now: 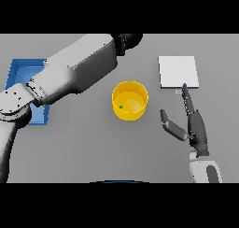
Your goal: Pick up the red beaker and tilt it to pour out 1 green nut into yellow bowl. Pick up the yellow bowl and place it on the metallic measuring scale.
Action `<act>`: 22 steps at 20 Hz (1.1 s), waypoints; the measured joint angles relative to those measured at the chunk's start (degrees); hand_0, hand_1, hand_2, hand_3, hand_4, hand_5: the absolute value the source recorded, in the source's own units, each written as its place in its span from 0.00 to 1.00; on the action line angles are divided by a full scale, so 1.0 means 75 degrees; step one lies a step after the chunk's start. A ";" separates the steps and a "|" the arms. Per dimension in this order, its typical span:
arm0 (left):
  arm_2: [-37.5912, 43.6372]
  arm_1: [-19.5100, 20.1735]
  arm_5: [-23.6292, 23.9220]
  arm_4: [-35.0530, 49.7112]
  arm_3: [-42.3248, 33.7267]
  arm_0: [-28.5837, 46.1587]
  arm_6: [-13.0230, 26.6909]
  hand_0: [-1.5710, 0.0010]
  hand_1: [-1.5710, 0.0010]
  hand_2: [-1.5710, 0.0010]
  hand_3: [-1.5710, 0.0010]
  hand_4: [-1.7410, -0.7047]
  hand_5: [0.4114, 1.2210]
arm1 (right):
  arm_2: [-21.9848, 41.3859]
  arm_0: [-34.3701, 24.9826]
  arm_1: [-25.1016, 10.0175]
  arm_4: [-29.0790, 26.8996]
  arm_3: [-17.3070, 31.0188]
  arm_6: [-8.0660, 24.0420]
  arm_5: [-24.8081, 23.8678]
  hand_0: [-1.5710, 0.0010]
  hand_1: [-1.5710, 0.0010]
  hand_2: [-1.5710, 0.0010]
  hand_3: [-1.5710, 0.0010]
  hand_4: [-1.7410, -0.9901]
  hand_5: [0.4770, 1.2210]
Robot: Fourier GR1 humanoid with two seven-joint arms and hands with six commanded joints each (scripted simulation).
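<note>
The yellow bowl (131,116) stands upright at the table's middle, with one small green nut (121,107) lying inside on its floor. The metallic scale (177,70) is a pale square plate at the back right. My right hand (197,129) rests open to the right of the bowl, apart from it, with straight fingers pointing at the scale's front edge and the thumb spread toward the bowl. My left arm reaches across the table's left side, and its dark left hand (127,40) shows only partly at the far edge behind the bowl. No red beaker is visible.
A blue tray (14,70) lies at the left, largely covered by my left forearm. Bare grey table lies between the bowl and the scale and in front of the bowl.
</note>
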 measured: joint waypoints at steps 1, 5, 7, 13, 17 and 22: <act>0.0134 0.0096 0.0163 0.0126 0.0222 -0.0196 0.0019 0.00 0.00 0.00 0.20 0.01 1.00 | -0.0048 -0.0004 -0.0044 -0.0034 -0.0024 -0.0022 -0.0001 1.00 1.00 1.00 1.00 0.77 0.25; 0.1498 0.0472 0.0368 0.1446 0.1674 -0.0909 0.0508 0.00 0.00 0.00 0.08 0.01 1.00 | 0.0016 0.0048 0.0035 -0.0140 -0.0009 -0.0090 0.0098 1.00 1.00 1.00 1.00 0.78 0.24; 0.2581 0.0764 0.0515 0.2604 0.2268 -0.0973 0.0847 0.00 0.00 0.00 0.09 0.01 1.00 | 0.0041 -0.0059 0.0005 0.0121 0.0002 0.0037 -0.0088 1.00 1.00 1.00 1.00 0.80 0.22; 0.4898 0.1963 0.1215 0.5558 0.3450 -0.0471 0.1583 0.00 0.00 0.00 0.06 0.00 1.00 | -0.0007 -0.0263 0.0091 -0.0288 0.0189 -0.0095 0.0146 1.00 1.00 1.00 1.00 0.88 0.20; 0.5633 0.2502 0.2084 0.7041 0.3608 0.0764 0.1877 0.00 0.00 0.00 0.02 0.00 1.00 | -0.0075 -0.0195 -0.0068 -0.0547 0.0082 -0.0123 0.0392 1.00 1.00 1.00 1.00 0.82 0.23; 0.6241 0.2865 0.2937 0.8499 0.3263 0.1913 0.3153 0.00 0.00 0.00 0.03 0.00 1.00 | -0.0004 -0.0228 -0.0132 -0.0516 0.0154 -0.0174 0.0510 1.00 1.00 1.00 1.00 0.76 0.27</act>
